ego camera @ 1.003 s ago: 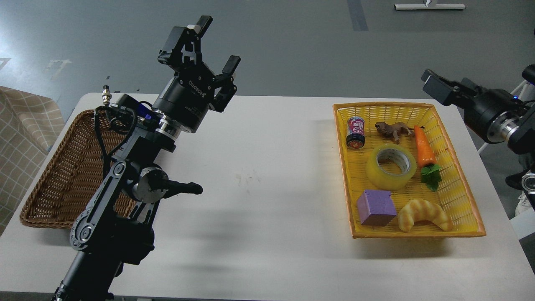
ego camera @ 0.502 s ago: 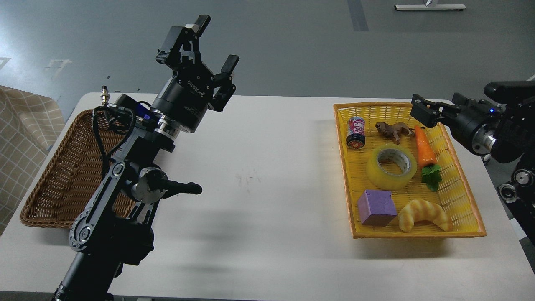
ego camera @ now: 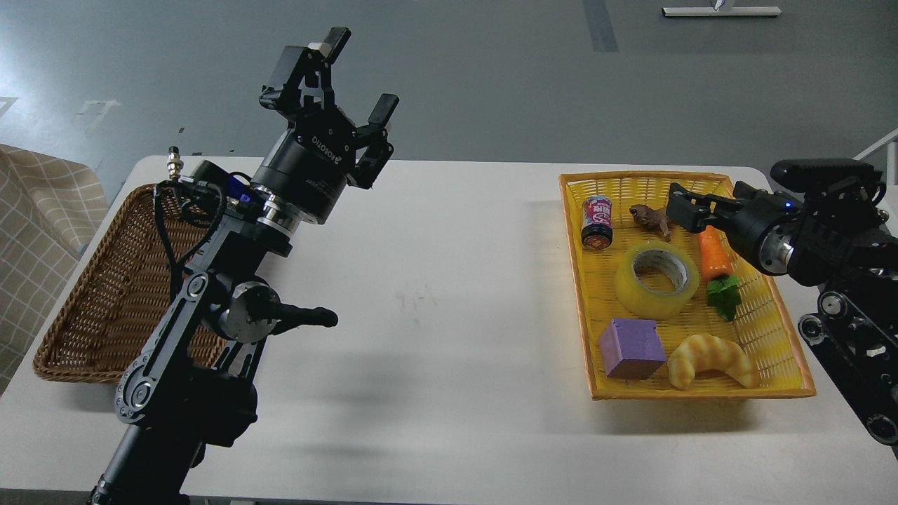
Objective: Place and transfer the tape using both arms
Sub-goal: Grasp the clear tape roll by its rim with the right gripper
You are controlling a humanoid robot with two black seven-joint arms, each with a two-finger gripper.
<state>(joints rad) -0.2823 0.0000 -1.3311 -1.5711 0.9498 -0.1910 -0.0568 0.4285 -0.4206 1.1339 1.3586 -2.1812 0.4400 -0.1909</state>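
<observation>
The tape (ego camera: 657,279), a translucent yellow roll with a grey-brown core, lies flat in the middle of the yellow basket (ego camera: 573,266) on the right of the white table. My right gripper (ego camera: 682,207) reaches in from the right over the basket's back part, above the carrot's top and just behind the tape, not touching it. It is dark, and I cannot tell its fingers apart. My left gripper (ego camera: 356,76) is raised high above the table's back left, open and empty, far from the tape.
The yellow basket also holds a small can (ego camera: 597,223), a brown toy animal (ego camera: 649,217), a carrot (ego camera: 714,261), a purple cube (ego camera: 631,348) and a croissant (ego camera: 712,359). A brown wicker basket (ego camera: 98,301) stands at the left, partly behind my left arm.
My right arm has swung in from the right edge, and its gripper now hangs over the back of the yellow basket. The left gripper has barely shifted. The tape has not moved.
</observation>
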